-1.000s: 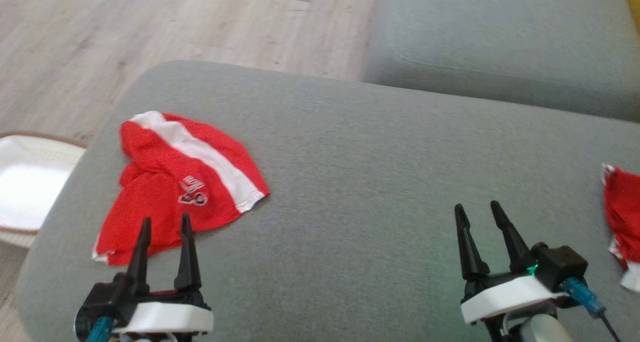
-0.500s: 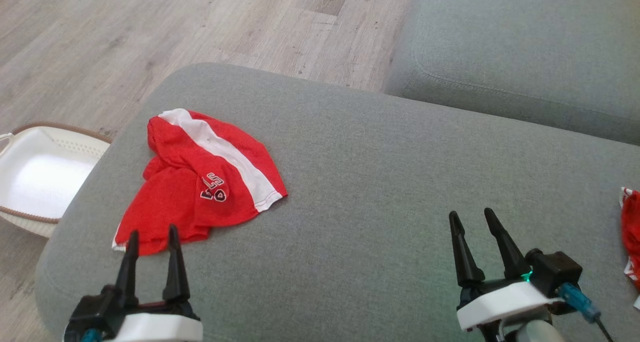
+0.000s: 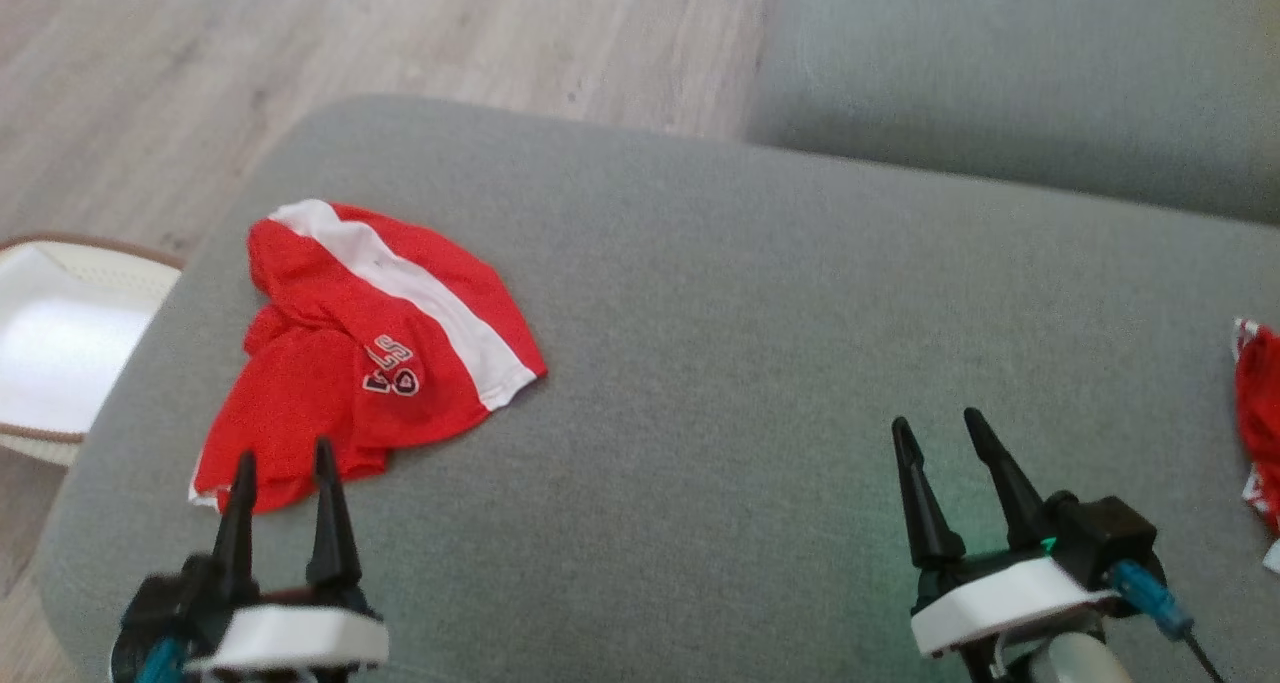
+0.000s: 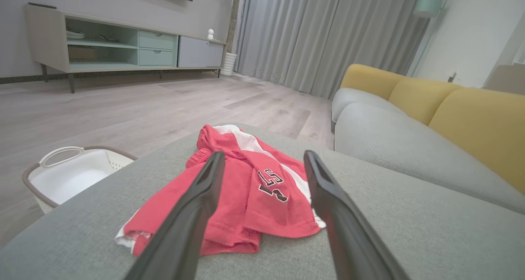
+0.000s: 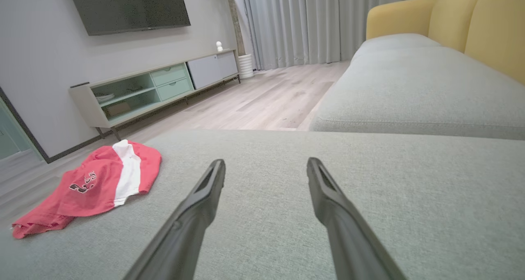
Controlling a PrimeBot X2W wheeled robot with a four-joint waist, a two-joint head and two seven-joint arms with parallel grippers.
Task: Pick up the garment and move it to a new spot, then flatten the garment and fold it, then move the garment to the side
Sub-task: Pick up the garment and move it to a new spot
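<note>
The garment (image 3: 360,363) is red with a white stripe and a printed number. It lies crumpled on the left part of the grey ottoman (image 3: 720,313). My left gripper (image 3: 284,453) hovers open at the garment's near edge, with the cloth just past its fingertips. The left wrist view shows the garment (image 4: 262,206) between and beyond the open left gripper (image 4: 263,154), with nothing in its grasp. My right gripper (image 3: 936,420) is open over bare cushion at the right. In the right wrist view the right gripper (image 5: 265,161) is empty and the garment (image 5: 94,185) lies far left.
Another red cloth (image 3: 1260,413) lies at the ottoman's right edge. A white basket (image 3: 40,363) stands on the wooden floor left of the ottoman. A grey sofa seat (image 3: 1000,83) with yellow backs (image 4: 451,108) lies beyond, and a low TV cabinet (image 4: 123,46) stands against the wall.
The head view has swayed sideways and back. My left gripper has drawn slightly back and left relative to the garment. The garment lies as before, and both grippers stay open.
</note>
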